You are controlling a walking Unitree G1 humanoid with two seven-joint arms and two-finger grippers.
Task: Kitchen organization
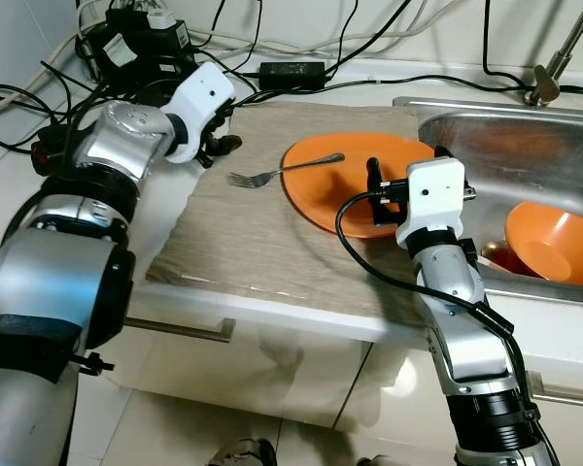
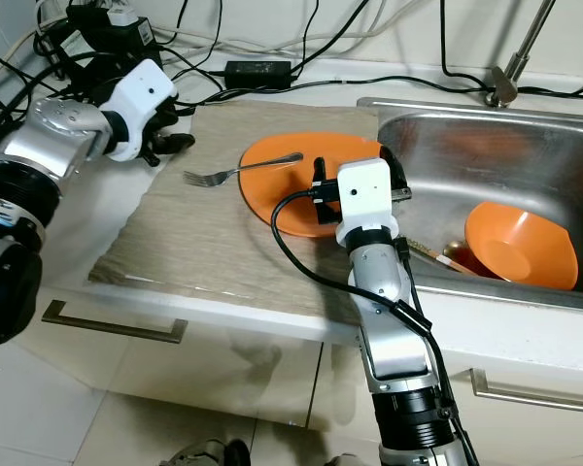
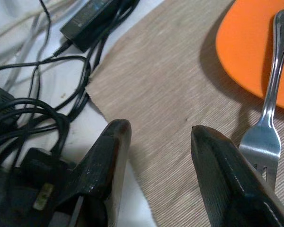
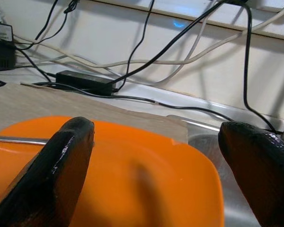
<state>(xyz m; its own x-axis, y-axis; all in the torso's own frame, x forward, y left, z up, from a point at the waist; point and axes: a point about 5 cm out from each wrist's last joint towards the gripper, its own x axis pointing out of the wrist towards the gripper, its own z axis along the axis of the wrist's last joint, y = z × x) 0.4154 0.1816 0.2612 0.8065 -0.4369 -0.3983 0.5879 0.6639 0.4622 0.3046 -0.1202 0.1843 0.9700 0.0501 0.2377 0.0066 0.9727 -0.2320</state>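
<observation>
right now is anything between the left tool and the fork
Nothing visible. The left tool is open over the mat's left edge, and the fork's tines lie just beside one finger on bare mat. The fork's handle rests on the orange plate.

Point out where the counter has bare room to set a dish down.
Free: the near half of the placemat, between the fork, the counter edge and the left tool. Crowded: the back-left corner with cables, the orange plate under the right tool, the sink with its orange bowl.
</observation>
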